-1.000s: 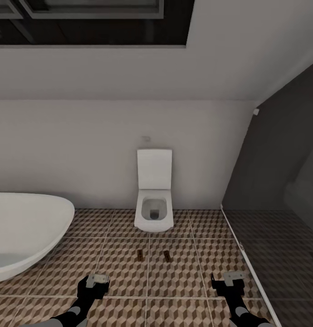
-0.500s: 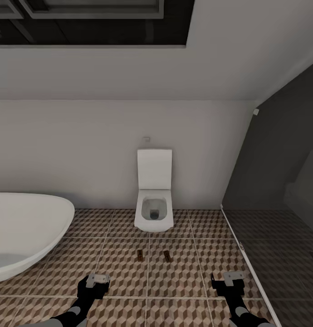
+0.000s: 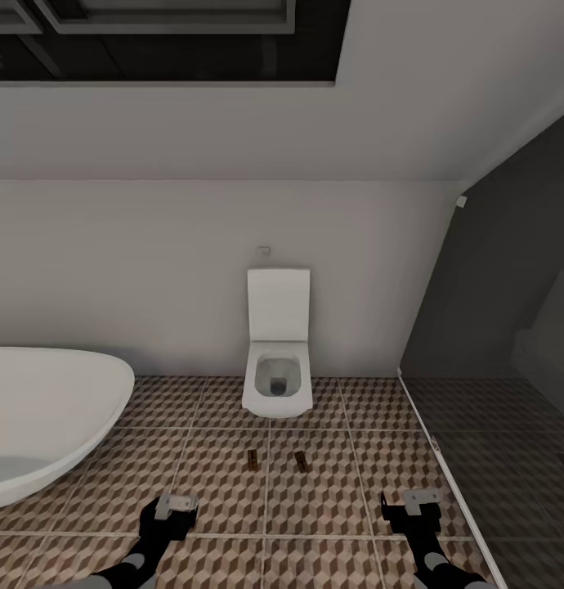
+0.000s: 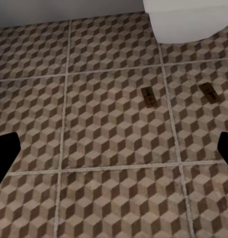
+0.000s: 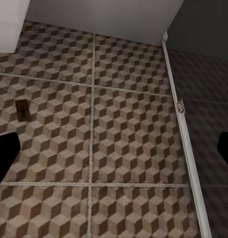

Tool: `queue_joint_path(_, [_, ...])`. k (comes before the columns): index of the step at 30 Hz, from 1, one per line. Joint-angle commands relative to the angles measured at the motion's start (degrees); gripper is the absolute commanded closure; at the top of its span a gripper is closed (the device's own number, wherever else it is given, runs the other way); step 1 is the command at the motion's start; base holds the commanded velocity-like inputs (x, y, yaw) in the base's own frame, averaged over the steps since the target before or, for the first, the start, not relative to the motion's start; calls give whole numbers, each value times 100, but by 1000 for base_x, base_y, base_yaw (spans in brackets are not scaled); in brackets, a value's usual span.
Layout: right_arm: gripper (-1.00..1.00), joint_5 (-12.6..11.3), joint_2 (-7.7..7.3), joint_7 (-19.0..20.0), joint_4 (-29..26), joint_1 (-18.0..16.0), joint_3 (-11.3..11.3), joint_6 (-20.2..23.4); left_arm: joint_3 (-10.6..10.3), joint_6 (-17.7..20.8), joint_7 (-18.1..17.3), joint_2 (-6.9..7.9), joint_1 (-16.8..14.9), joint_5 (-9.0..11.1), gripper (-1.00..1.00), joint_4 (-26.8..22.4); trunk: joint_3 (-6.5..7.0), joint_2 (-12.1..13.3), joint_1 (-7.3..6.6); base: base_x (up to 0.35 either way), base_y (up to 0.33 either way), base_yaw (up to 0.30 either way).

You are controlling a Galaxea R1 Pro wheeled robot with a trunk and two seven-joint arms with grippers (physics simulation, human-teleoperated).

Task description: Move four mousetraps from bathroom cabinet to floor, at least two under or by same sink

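A white square toilet (image 3: 277, 383) stands against the pale back wall (image 3: 151, 270) with its lid (image 3: 279, 305) raised upright, and a small flush plate (image 3: 265, 250) sits on the wall just above it. A white oval bathtub (image 3: 45, 417) fills the left side. On the right, a dark glass shower screen (image 3: 494, 286) rises from a pale floor rail (image 3: 445, 474), and a dark window (image 3: 159, 37) is high up on the left.

No readable text, label, brand or number appears on anything.
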Motion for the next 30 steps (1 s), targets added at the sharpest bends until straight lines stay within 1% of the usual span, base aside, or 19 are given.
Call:
queue_joint_path(1, [-100, -42, 0, -17, 1, -4, 50, -11, -50, -35, 11, -1, -1, 36, -100, 22, -12, -12, 3, 0, 0, 0])
queue_joint_path(6, [-100, -43, 1, -17, 1, -4, 50, -5, -50, -35, 15, 38, 63, 38, -100, 22, -12, -12, 3, 0, 0, 0])
queue_joint_path(9, [-100, -45, 4, -17, 1, -4, 50, 1, -46, -35, 27, 85, 144, 40, -100, 23, -12, -12, 3, 0, 0, 0])
queue_joint_path(12, [-100, -46, 1, -17, 2, 11, 50, 9, -43, -34, 41, 196, 304, 43, -100, 31, -12, -12, 3, 0, 0, 0])
queue_joint_path(16, [-100, -47, -5, -17, 5, 129, 50, 17, -44, -34, 47, 345, 460, 44, -100, 36, -12, -12, 3, 0, 0, 0])
queue_joint_path(17, [-100, -47, -7, -17, 5, 200, 50, 20, -43, -34, 49, 413, 518, 45, -100, 37, -12, -12, 3, 0, 0, 0])
queue_joint_path(22, [-100, -47, -11, -17, 9, 456, 50, 28, -42, -34, 58, 582, 641, 45, -100, 39, -12, -12, 3, 0, 0, 0])
queue_joint_path(23, [-100, -47, -14, -17, 9, 529, 50, 29, -42, -33, 61, 617, 663, 45, -100, 39, -12, -12, 3, 0, 0, 0])
queue_joint_path(24, [-100, -47, -24, -17, 10, 687, 50, 29, -42, -33, 64, 684, 708, 45, -100, 39, -12, -12, 3, 0, 0, 0])
queue_joint_path(27, [-100, -47, -40, -13, 10, 931, 50, 26, -42, -32, 66, 772, 779, 45, -100, 39, -12, -12, 3, 0, 0, 0])
queue_joint_path(30, [-100, -47, -51, 3, 10, 1166, 49, 25, -42, -29, 68, 825, 856, 45, -100, 39, -12, -12, 3, 0, 0, 0])
